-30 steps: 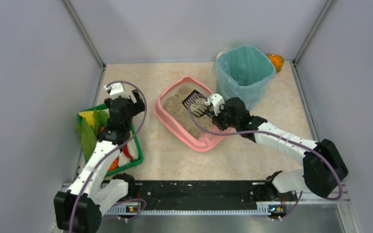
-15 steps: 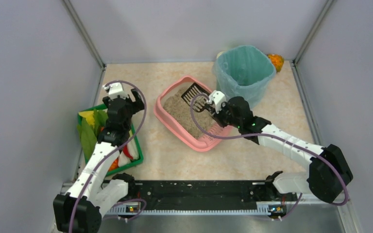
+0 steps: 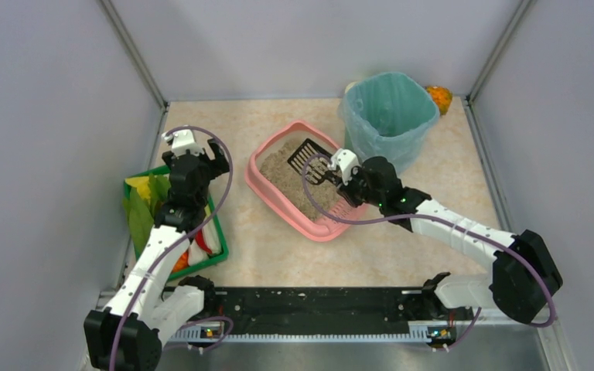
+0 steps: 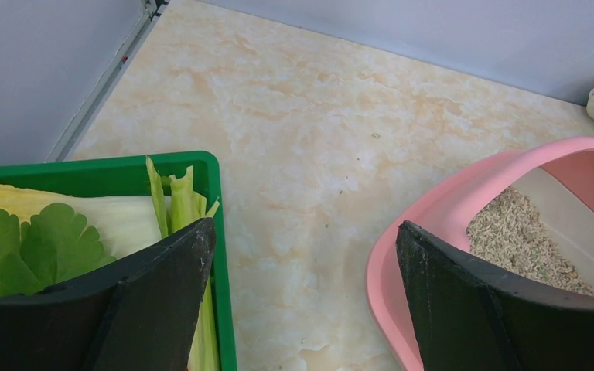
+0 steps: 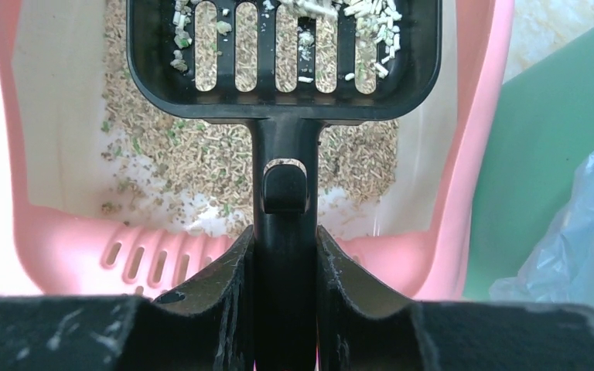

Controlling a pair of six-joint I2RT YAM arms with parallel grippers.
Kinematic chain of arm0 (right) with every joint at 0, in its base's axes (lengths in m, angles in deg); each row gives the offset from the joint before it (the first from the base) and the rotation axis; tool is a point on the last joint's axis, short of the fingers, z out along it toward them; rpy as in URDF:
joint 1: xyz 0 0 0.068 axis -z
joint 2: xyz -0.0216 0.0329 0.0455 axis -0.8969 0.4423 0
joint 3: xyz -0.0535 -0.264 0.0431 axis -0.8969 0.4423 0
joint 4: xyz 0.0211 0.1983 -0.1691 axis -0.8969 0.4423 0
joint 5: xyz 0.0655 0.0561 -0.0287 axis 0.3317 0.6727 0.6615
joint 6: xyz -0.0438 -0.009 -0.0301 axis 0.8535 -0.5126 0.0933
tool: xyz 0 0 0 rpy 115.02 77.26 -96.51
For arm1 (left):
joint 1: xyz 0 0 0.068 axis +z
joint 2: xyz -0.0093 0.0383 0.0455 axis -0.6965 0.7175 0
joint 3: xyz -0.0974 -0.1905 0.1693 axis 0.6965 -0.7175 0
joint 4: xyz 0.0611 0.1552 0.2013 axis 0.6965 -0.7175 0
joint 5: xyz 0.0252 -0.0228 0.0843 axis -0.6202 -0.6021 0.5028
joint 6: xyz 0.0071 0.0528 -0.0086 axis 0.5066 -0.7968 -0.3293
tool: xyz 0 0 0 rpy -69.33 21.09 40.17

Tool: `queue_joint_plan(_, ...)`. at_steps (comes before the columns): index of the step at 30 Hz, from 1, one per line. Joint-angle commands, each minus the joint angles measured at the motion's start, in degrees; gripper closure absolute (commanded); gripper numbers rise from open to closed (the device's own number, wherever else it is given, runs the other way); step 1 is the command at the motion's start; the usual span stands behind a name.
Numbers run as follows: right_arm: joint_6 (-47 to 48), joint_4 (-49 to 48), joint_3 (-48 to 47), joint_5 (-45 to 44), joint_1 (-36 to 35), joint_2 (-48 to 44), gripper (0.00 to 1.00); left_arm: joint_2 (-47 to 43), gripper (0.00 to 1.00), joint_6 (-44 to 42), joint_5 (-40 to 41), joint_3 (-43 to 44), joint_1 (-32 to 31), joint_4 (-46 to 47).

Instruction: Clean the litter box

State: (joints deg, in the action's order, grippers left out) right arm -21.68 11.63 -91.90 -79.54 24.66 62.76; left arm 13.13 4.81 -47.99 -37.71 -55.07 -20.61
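While both of my arms reach out over the worktop (image 3: 278, 259), much of what lies on it shows only in part. The litter box (image 3: 317, 232) sits askew around the middle of the worktop, nearer the far edge. Its slotted ledge is at the near end and its right long side is just beside the bin; whether the two touch I cannot tell. Beige litter (image 5: 201, 162) covers its floor unevenly, leaving bare pale patches along the walls.

The tall teal-lined bin (image 3: 390, 116) stands in the far right corner. The green tray (image 4: 124, 162) lies along the left edge, well apart from the litter box. From above, my left arm covers a good part of it. Leaves (image 4: 23, 247) show in it, cut off by my own finger.

A black slotted scoop (image 5: 282, 139) hangs over the litter with pale crumbs in its head. The far rim of the head runs out of the right wrist view, and I cannot tell whether it touches the litter.

My right pincer (image 5: 282, 263) pinches the scoop's handle, a finger pressed against each side. My left pincer (image 4: 303, 239) is spread wide, looking down on the strip of worktop between green tray and litter box.

An orange thing (image 3: 438, 98) behind the bin is mostly hidden; I cannot make out what it is.
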Motion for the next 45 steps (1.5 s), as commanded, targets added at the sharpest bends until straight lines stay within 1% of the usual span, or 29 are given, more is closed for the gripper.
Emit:
queue_joint_plan(1, -3.16, -9.13, -0.28, 6.65, -0.37, -0.55, 1.0, 0.0, 0.09, -0.26, 0.36, 1.99, 0.19, 2.79)
queue_joint_plan(2, -3.35, -6.03, -1.75, 8.54, -0.37, 0.31, 1.0, 0.1, 0.09, 0.0, 0.18, 2.26, 0.19, 2.39)
queue_joint_plan(4, -1.35, 4.96, -4.9, 3.17, -0.35, 1.88, 1.0, 0.06, 0.09, 0.02, 0.27, 2.68, 0.19, 2.04)
queue_joint_plan(6, 0.24, 4.03, -3.19, -5.5, -0.31, 1.79, 1.0, -0.36, 0.09, -0.08, 0.4, 2.56, 0.19, 2.14)
queue_joint_plan(7, 0.05, 0.23, -2.17, -4.9, -0.29, 1.43, 1.0, -0.41, 0.09, -0.13, 0.2, 2.4, 0.19, 2.3)
queue_joint_plan(8, -1.43, -3.27, -1.72, -0.9, -0.28, 1.33, 1.0, -0.37, 0.09, -0.17, -0.1, 2.32, 0.19, 2.42)
queue_joint_plan(9, -2.88, -5.58, -2.37, 6.94, -0.28, 1.71, 1.0, -0.19, 0.09, -0.17, -0.37, 2.36, 0.21, 2.4)
queue_joint_plan(11, -2.66, 2.32, -5.99, 11.35, -0.28, 3.18, 1.0, 0.1, 0.09, -0.24, -0.25, 3.2, 0.2, 1.65)
queue_joint_plan(13, -1.44, 8.93, -6.71, 1.54, -0.03, 3.43, 1.0, -0.05, 0.09, -0.71, 0.26, 3.55, 0.19, 1.28)
queue_joint_plan(15, -1.26, 3.29, -4.11, -0.97, 0.46, 1.89, 1.0, -0.42, 0.09, -0.96, 0.24, 3.12, 0.19, 1.65)
queue_joint_plan(17, -3.43, -3.64, -3.31, 5.91, 0.68, 1.04, 1.0, -0.25, 0.09, -0.92, -0.42, 2.85, 0.19, 1.87)
queue_joint_plan(18, -2.86, -1.81, -4.46, 9.5, 0.66, 1.35, 1.0, -0.06, 0.09, -0.76, -0.55, 3.14, 0.19, 1.61)
queue_joint_plan(20, -0.4, 9.07, -7.21, 7.05, 0.86, 1.98, 1.0, -0.09, 0.09, -0.75, -0.35, 3.58, 0.19, 0.93)
queue_joint_plan(21, 0.6, 10.35, -7.09, 4.08, 1.53, 1.9, 1.0, -0.36, 0.09, -0.79, -0.1, 3.47, 0.19, 0.85)
queue_joint_plan(23, -1.08, 4.18, -5.38, 1.63, 2.88, 1.37, 1.0, -0.84, 0.09, -0.88, 0.06, 2.79, 0.19, 1.44)
queue_joint_plan(25, -5.55, -1.74, -5.35, 9.38, 3.14, 1.5, 1.0, -0.71, 0.09, -0.69, -0.41, 2.43, 0.19, 1.65)
queue_joint_plan(26, -5.55, -0.11, -6.38, 14.14, 3.14, 1.88, 1.0, -0.5, 0.09, -0.48, -0.57, 2.64, 0.19, 1.28)
queue_joint_plan(27, -4.79, 3.97, -7.58, 14.57, 3.14, 2.16, 1.0, -0.43, 0.09, -0.37, -0.55, 3.1, 0.19, 0.96)
queue_joint_plan(29, -1.5, 9.61, -8.04, 8.02, 3.29, 1.88, 1.0, -0.6, 0.09, -0.35, -0.32, 3.15, 0.19, 1.06)
queue_joint_plan(31, -2.53, 3.64, -5.33, 4.1, 4.26, 0.66, 1.0, -0.74, 0.09, -0.35, -0.24, 2.69, 0.19, 1.57)
queue_joint_plan(33, -6.53, -2.41, -4.85, 11.65, 4.88, 0.98, 1.0, -0.38, 0.09, -0.23, -0.79, 2.64, 0.22, 1.86)
queue_joint_plan(35, -4.64, 5.61, -8.39, 18.5, 4.9, 2.1, 1.0, 0.27, 0.09, 0.06, -0.74, 3.34, 0.2, 1.42)
queue_joint_plan(37, 0.03, 15.0, -9.64, 12.42, 4.98, 2.03, 1.0, 0.28, 0.09, 0.16, -0.28, 3.79, 0.19, 1.27)
queue_joint_plan(38, 1.13, 14.71, -8.97, 9.89, 5.1, 1.57, 1.0, 0.14, 0.09, 0.13, -0.29, 3.62, 0.19, 1.58)
queue_joint_plan(40, -3.37, 5.21, -7.11, 10.09, 5.21, 1.12, 1.0, 0.17, 0.09, 0.15, -0.67, 3.17, 0.19, 2.37)
queue_joint_plan(41, -6.45, 0.34, -6.84, 14.45, 5.17, 1.42, 1.0, 0.47, 0.09, 0.24, -0.97, 3.18, 0.19, 2.59)
queue_joint_plan(42, -7.12, 0.66, -7.56, 19.35, 5.1, 1.98, 1.0, 0.84, 0.09, 0.58, -1.11, 3.55, 0.19, 2.39)
queue_joint_plan(43, -5.79, 5.45, -8.99, 20.4, 5.08, 2.46, 1.0, 1.13, 0.09, 0.68, -1.08, 4.14, 0.19, 1.79)
queue_joint_plan(45, -2.5, 12.09, -9.57, 11.68, 5.19, 2.04, 1.0, 1.13, 0.09, 0.7, -0.86, 4.61, 0.19, 1.27)
